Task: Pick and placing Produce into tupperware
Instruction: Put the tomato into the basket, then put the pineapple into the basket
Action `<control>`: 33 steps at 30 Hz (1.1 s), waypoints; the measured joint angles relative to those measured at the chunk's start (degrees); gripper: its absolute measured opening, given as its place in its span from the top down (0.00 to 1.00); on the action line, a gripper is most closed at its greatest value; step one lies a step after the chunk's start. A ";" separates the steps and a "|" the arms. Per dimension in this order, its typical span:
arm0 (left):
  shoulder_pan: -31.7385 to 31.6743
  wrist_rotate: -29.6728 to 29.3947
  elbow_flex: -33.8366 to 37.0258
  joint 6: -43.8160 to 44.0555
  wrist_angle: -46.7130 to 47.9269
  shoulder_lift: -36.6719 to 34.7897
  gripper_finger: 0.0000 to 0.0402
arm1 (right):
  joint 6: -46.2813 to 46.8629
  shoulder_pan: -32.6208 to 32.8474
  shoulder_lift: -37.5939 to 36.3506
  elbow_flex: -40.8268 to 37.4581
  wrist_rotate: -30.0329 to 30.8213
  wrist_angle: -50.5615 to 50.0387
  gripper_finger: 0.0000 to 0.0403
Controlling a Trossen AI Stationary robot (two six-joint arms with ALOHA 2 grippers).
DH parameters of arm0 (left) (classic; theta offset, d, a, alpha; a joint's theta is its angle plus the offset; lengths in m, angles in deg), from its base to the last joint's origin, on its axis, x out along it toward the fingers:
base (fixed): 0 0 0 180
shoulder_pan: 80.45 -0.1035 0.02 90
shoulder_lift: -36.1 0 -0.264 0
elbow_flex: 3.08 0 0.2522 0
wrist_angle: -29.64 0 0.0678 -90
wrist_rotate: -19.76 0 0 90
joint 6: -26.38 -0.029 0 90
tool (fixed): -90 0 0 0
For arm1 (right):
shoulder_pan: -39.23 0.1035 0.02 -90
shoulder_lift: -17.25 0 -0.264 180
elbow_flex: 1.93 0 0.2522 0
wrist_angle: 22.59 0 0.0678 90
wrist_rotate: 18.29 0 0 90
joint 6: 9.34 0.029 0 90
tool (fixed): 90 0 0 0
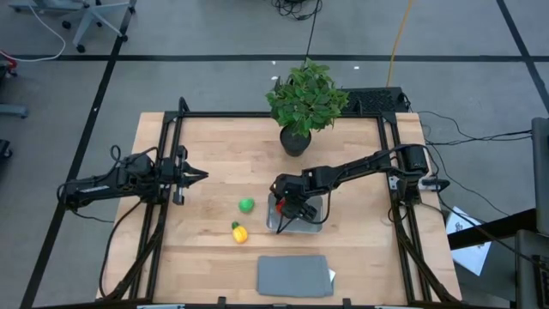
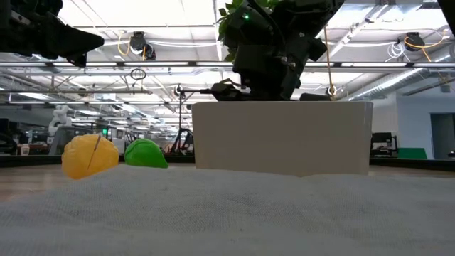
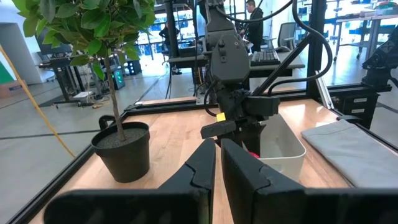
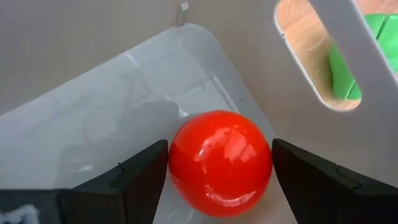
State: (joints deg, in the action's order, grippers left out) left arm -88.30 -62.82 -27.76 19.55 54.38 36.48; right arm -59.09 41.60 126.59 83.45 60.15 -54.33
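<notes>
- Wooden table (image 1: 223, 146) filling the centre of the high view, dark frame rails along its sides.
- Potted plant (image 1: 304, 103) at top centre of the table, leafy, in a dark pot.
- Flat grey rectangle (image 1: 294, 275) at bottom centre, well below the container.
- Right arm reaching from the right edge toward the middle; right gripper (image 1: 292, 209) lowered into the tupperware (image 1: 312, 225), just right of centre.
- In the right wrist view, fingers (image 4: 140, 180) spread to either side of the red produce (image 4: 221, 163); no gaps visible at either side, jaws part open around the ball.
- Left arm parked at the left side of the table; left gripper (image 1: 196, 176) pointing toward the centre, fingers (image 3: 202, 169) pressed nearly together, holding nothing.
- Green produce (image 1: 246, 204) on bare wood, just left of the tupperware, apart from it.
- Yellow produce (image 1: 239, 232) with green tip, below and slightly left of the green piece, near it, on the wood.
</notes>
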 joint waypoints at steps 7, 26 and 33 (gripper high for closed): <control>-0.01 0.02 0.00 0.02 0.00 0.00 0.92 | 1.14 1.17 -1.03 0.00 7.26 -0.49 0.31; 0.01 0.00 0.00 0.26 -0.11 0.00 0.92 | 7.33 1.86 -3.10 0.02 7.48 -2.66 0.31; 0.01 0.00 0.02 0.26 -0.14 -0.02 0.92 | 8.85 1.73 -6.99 0.13 7.39 -3.37 0.31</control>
State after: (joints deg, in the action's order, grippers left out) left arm -88.29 -62.82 -27.74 19.81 54.24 36.46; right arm -50.24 43.33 119.60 83.58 67.54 -57.70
